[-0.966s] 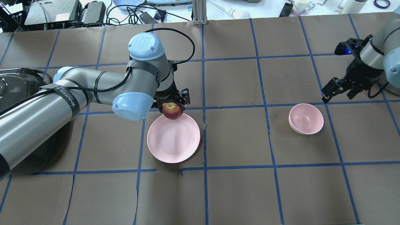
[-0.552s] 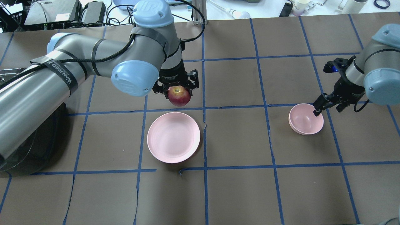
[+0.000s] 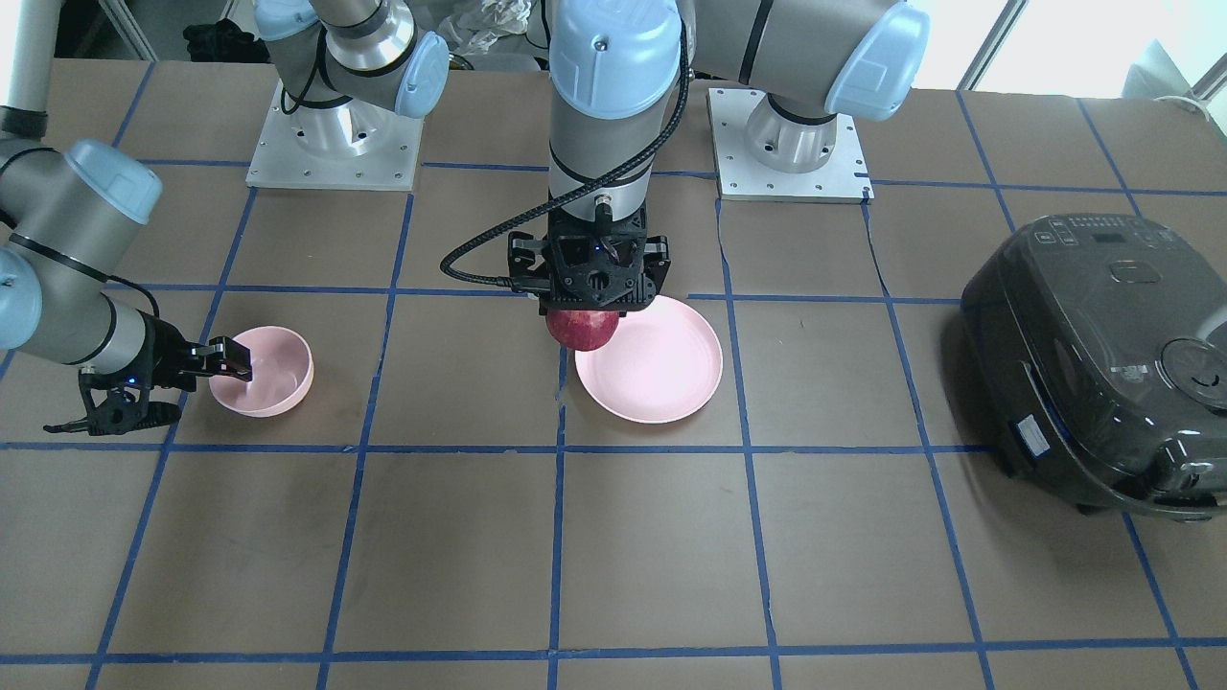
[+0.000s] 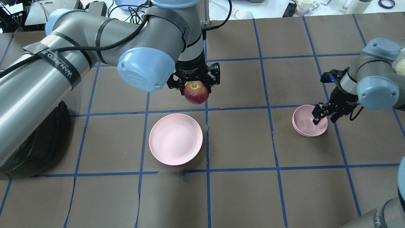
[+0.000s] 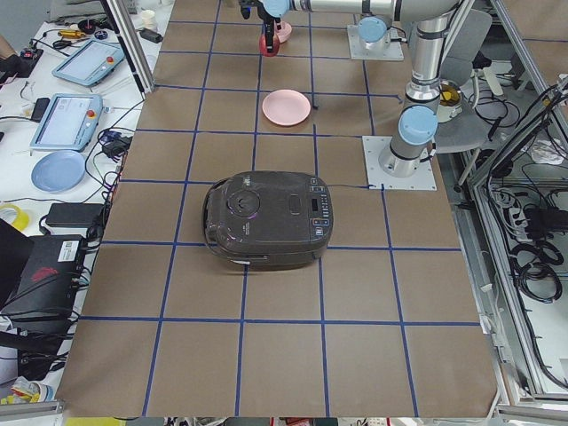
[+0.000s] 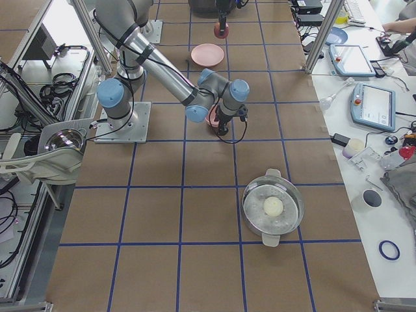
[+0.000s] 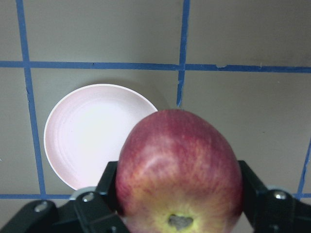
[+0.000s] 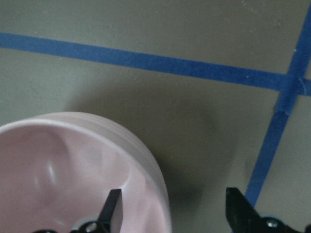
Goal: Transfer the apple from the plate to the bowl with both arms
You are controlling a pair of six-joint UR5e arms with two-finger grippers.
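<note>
My left gripper (image 4: 196,85) is shut on the red apple (image 4: 196,92) and holds it in the air, beyond the far right side of the pink plate (image 4: 175,139). The plate is bare. The left wrist view shows the apple (image 7: 180,170) between the jaws, with the plate (image 7: 92,136) below it. My right gripper (image 4: 324,117) is open and low at the pink bowl (image 4: 305,122), astride its right rim, one finger inside and one outside. The right wrist view shows that rim (image 8: 146,160) between the fingers.
A black rice cooker (image 3: 1102,355) stands on the robot's left side of the table. A metal pot with a lid (image 6: 273,208) stands at the far right end. Blue tape lines cross the brown table cover.
My left arm has lifted the apple off the plate and carried it up and to the right. My right gripper has come down from behind the bowl onto its rim.
</note>
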